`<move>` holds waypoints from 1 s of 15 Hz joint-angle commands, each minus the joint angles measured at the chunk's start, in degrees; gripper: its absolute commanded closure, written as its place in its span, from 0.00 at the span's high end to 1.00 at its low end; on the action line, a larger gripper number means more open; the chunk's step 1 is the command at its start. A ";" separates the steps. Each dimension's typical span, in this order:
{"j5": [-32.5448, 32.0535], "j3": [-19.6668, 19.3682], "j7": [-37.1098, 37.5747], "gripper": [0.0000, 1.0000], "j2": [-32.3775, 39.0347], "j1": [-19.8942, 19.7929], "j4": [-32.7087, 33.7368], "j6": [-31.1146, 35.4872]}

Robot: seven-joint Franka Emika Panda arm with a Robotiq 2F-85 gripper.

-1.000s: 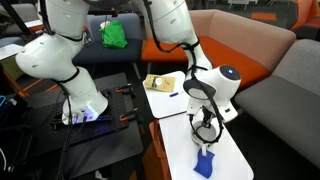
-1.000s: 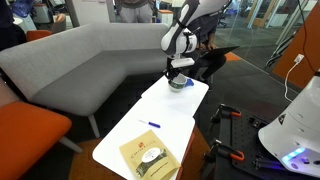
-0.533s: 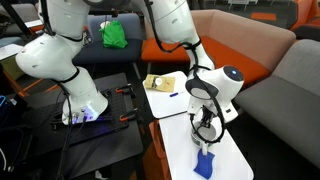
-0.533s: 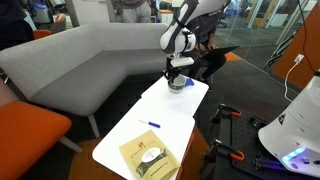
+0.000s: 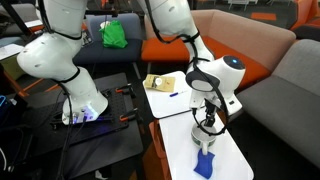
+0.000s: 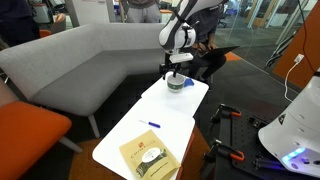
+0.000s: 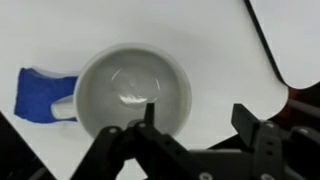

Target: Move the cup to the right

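Spread fingers (image 7: 252,125) astride cup (image 7: 120,85) rim; blue object (image 7: 38,92) adjacent

Three cameras trained on one white counter (image 5: 178,108).
In an exterior view the lens stands off the counter's cup end, raised and at middling range, looking along it toward the orange sofa (image 5: 240,40). In an exterior view the counter (image 6: 160,112) is seen lengthwise from its opposite end, with the grey sofa (image 6: 80,60) alongside. The wrist view looks straight down on the counter (image 7: 60,30) from very close, past the end effector (image 7: 196,128). All three share the counter's end bearing the cup (image 7: 132,92).
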 commanded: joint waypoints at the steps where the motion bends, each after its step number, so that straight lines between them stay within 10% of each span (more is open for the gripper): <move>1: -1.18 -2.52 3.34 1.00 -8.52 3.62 -8.99 4.24; 4: -5.25 -7.06 10.76 1.00 -16.37 8.99 -15.75 3.12; 9: -31.09 -16.40 35.82 1.00 -29.45 20.70 -23.87 0.53; 15: -52.38 -7.68 57.12 1.00 -41.11 18.37 -28.09 -9.17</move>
